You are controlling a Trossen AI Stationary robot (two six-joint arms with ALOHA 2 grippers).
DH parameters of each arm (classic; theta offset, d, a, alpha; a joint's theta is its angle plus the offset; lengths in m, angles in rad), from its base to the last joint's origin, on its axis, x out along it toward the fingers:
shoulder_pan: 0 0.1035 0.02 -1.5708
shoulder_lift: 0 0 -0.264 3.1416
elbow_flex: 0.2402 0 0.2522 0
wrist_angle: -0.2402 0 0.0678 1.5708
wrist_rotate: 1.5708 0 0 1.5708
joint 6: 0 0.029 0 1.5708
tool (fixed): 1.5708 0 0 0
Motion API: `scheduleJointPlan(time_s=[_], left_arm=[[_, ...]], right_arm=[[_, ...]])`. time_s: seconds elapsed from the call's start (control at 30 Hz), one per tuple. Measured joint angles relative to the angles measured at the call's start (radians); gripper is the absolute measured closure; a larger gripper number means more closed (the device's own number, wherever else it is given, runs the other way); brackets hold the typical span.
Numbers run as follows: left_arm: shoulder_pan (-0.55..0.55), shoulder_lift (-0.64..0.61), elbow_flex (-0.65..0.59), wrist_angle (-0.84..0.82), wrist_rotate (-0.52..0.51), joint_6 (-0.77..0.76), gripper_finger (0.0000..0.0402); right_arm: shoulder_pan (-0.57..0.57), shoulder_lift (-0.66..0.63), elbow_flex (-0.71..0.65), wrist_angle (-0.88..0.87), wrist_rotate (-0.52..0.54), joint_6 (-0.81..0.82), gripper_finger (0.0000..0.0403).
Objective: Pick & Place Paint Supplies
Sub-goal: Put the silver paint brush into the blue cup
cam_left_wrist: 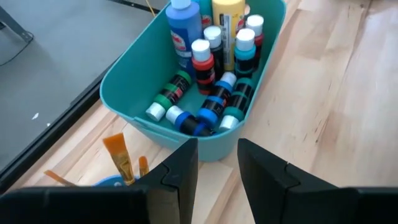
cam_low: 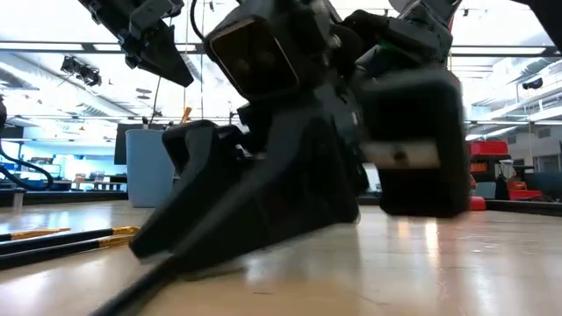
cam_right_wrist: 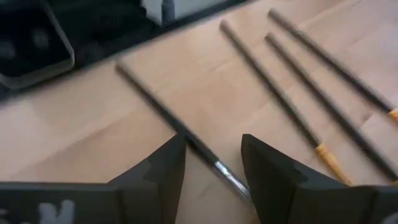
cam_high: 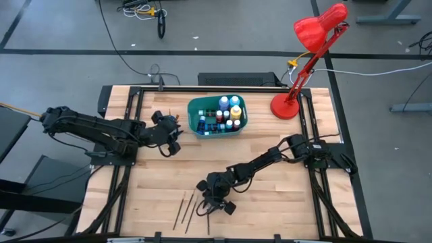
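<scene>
Right wrist view: the right gripper [cam_right_wrist: 212, 163] hangs low over the wooden surface [cam_right_wrist: 93, 130] with its fingers spread astride one thin dark brush [cam_right_wrist: 168, 118], not yet pinching it, while three more brushes [cam_right_wrist: 323, 106] lie just beside it. The brush runs aslant between the fingers, so I judge a closing pinch could roll it aside or scrape the fingertips on the wood. Farther off, the left gripper [cam_left_wrist: 217, 171] waits just short of the teal bin [cam_left_wrist: 134, 87], fingers spread and holding nothing, with the paint bottles [cam_left_wrist: 208, 81] already inside.
</scene>
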Motion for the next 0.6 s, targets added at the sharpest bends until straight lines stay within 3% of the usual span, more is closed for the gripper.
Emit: scheduleJointPlan(time_s=[0.37, 0.6], left_arm=[[0.000, 0.000, 0.000, 0.016, 0.001, 0.003, 0.0278], [0.000, 0.000, 0.000, 0.016, 0.001, 0.003, 0.0278]], right_arm=[[0.001, -0.008, 0.005, -0.093, 0.069, -0.123, 0.0252], [0.001, -0.006, 0.002, -0.104, 0.047, -0.117, 0.0321]])
